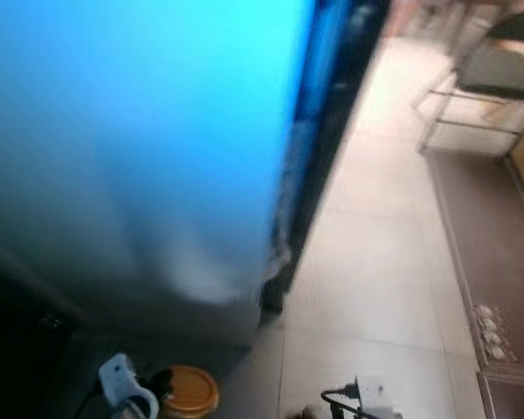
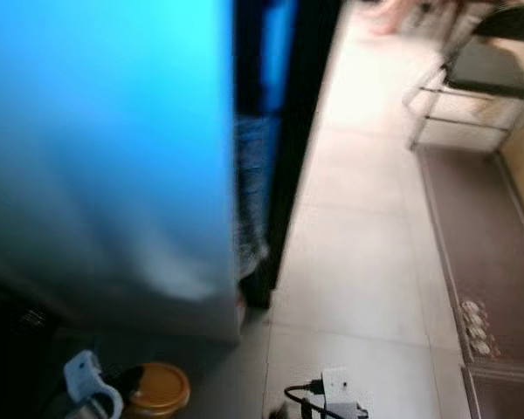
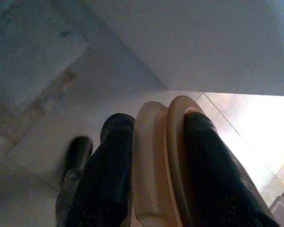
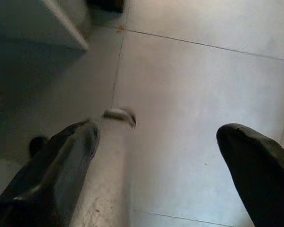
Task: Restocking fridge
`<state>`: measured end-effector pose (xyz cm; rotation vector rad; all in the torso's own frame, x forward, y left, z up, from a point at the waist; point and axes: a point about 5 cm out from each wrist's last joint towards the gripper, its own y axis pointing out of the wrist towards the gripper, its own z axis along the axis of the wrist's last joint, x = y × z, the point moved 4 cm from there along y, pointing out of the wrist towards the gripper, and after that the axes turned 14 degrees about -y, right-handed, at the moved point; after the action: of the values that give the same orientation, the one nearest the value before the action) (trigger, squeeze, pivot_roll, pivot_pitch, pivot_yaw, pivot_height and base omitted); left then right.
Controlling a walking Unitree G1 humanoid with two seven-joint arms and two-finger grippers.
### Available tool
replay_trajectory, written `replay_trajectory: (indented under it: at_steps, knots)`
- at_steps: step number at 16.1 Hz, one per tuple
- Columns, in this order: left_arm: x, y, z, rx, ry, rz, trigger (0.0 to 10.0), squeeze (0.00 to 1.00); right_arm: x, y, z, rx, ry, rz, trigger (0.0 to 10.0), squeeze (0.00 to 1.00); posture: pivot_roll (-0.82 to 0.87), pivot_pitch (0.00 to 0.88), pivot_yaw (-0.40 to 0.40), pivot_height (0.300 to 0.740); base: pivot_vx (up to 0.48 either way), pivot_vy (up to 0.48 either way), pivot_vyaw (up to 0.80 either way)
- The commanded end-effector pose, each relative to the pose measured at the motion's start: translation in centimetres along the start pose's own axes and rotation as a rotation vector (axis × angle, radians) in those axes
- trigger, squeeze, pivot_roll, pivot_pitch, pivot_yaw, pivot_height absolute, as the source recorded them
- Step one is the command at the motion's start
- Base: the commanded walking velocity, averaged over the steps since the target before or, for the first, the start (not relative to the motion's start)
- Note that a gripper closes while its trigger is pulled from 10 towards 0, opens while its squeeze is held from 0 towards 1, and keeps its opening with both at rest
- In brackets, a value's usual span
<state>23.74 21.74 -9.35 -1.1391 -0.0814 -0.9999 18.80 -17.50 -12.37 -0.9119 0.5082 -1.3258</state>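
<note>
Blue fridge door (image 1: 140,131), blurred, stands open at the robot's left above pale floor tiles (image 1: 367,262). Left tool (image 3: 154,142) pinches a tan-lidded jar (image 3: 161,161) between its two black fingers, low beside the door. Right tool (image 4: 156,137), fingers spread apart, hangs over the tiles. Chair (image 1: 489,78) at far right.

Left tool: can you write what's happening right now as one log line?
left tool: shut on tan lidded jar | right tool: open, above tiled floor | blue fridge door ahead | view blurred
</note>
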Motion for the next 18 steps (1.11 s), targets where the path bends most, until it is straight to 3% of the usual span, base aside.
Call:
replay_trajectory:
  at_steps: [1, 8, 18]
  knots:
    - [0.4, 0.0, -1.4, -0.047, 0.016, -0.007, 10.0, 0.00, 0.6, -0.3, -1.1, -0.028, 0.012, -0.015, 10.0, 0.00, -0.09, 0.145, -0.028, 0.740, 0.285, 0.000, 0.00]
    - [0.1, 0.0, -1.2, -0.039, 0.023, 0.011, 10.0, 0.00, 0.7, -0.2, -0.9, -0.017, 0.004, -0.020, 10.0, 0.00, -0.09, 0.151, -0.027, 0.740, 0.036, 0.000, 0.00]
    - [-0.5, -0.2, -1.2, -0.043, 0.031, 0.024, 10.0, 0.00, 1.7, -0.8, 1.5, 0.190, 0.009, -0.140, 10.0, 0.00, -0.12, 0.146, -0.030, 0.740, 0.000, 0.000, 0.00]
